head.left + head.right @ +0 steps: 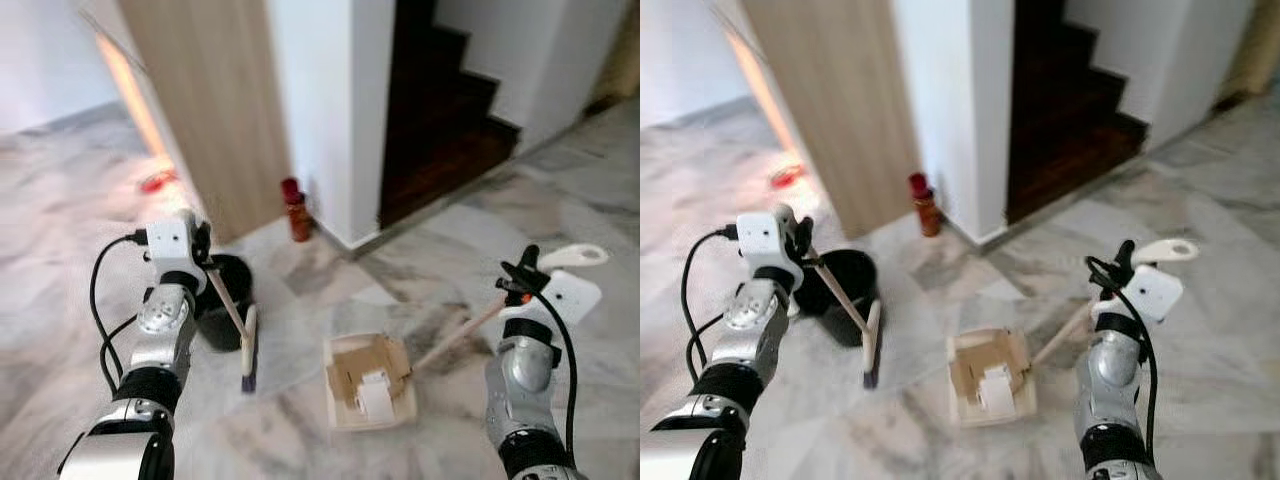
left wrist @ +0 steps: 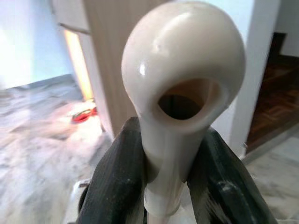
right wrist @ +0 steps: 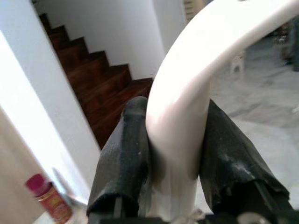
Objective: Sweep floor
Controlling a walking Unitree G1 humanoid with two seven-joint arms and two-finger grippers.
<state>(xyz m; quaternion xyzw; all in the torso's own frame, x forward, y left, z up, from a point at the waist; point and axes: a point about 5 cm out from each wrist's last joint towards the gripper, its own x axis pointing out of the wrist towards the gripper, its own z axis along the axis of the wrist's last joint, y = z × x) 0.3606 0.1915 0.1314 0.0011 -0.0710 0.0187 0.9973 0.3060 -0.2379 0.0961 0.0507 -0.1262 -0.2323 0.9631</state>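
Observation:
My left gripper [image 1: 204,262] is shut on the top of a small broom's wooden handle [image 1: 228,305]; the cream loop end [image 2: 184,88] sits between its black fingers [image 2: 119,186]. The broom head [image 1: 248,360] rests on the marble floor beside a black bin [image 1: 224,300]. My right gripper [image 1: 522,275] is shut on the white handle [image 3: 187,93] of a cream dustpan [image 1: 368,396], whose wooden stick [image 1: 460,335] slants down to the pan. The pan lies on the floor between the arms and holds cardboard scraps [image 1: 362,372] and a white piece.
A red bottle [image 1: 295,208] stands at the foot of a white pillar next to a wooden panel [image 1: 215,100]. Dark wooden stairs [image 1: 440,110] rise behind. A red object [image 1: 158,182] lies on the floor at far left.

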